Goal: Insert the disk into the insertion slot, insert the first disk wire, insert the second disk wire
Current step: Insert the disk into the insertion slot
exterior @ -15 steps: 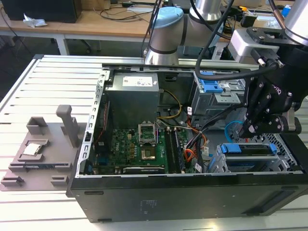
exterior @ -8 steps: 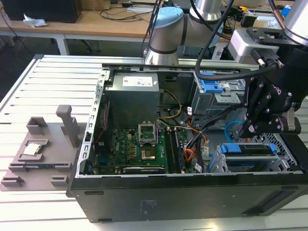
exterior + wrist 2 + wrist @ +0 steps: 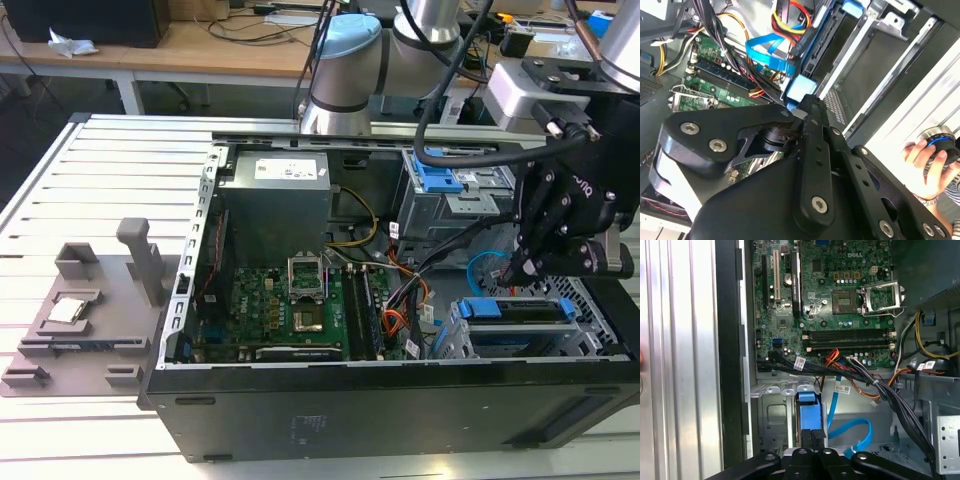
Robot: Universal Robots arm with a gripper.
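1. Bright blue plastic frames the disk (image 3: pixel 520 308). I find it seated in the insertion slot (image 3: pixel 452 338), the perforated cage at the exterior view's lower right.
2. The gripper (image 3: pixel 515 272) hangs just above that cage. In both wrist views its claw is clenched, tips drawn together at the carrier's end. I cannot tell whether they touch it.
3. The second disk wire (image 3: pixel 833 402) loops over grey metal just beside the carrier.
4. The first disk wire (image 3: pixel 832 356) lies by the disk's end, near the slot.
5. A person's hand (image 3: pixel 922 165) grips a dark round object outside the case.
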